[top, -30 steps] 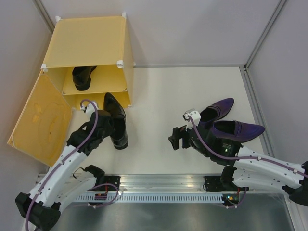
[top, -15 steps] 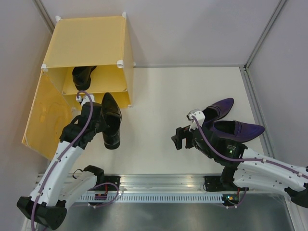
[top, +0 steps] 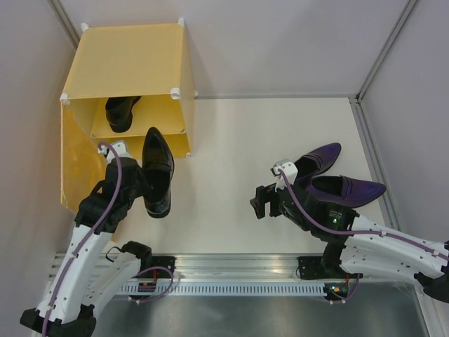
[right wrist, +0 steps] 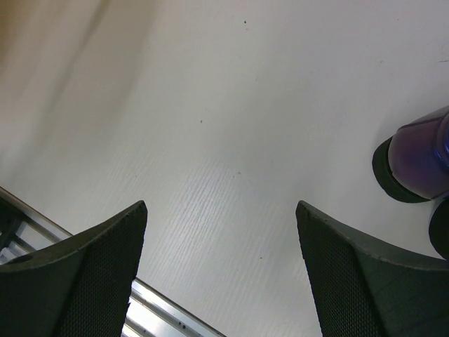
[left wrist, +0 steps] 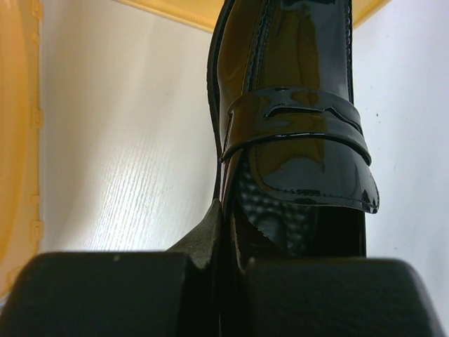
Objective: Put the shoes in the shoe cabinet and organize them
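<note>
Top external view: at the near edge, a metal rail (top: 238, 267) runs along the white table (top: 231, 140), and both arms start from it.

The left gripper (top: 139, 184) has its fingers squeezed on the back end of one black shoe (top: 157, 168). The left wrist view shows that shiny black shoe (left wrist: 295, 119) pinched tight between the dark fingers (left wrist: 203, 235). Its pointy toe aims at the shoe cabinet (top: 130, 63) and, from above, the tip reaches the low front edge of the box. I cannot tell if the shoe touches the table.

The right gripper (top: 261, 200) is over bare table with its fingers (right wrist: 105, 253) spread wide, and nothing is between them. Just beside it lie the two purple shoes, one nearer (top: 351, 189) and one farther (top: 319, 160), side by side and touching. The right wrist view shows only the heel of a purple shoe (right wrist: 414, 158) at its right edge.

Farther back on the left stands the yellow cabinet. Its door (top: 69, 161) hangs open at the left side. Inside, on the shelf, sits the other black shoe (top: 121, 112).
</note>
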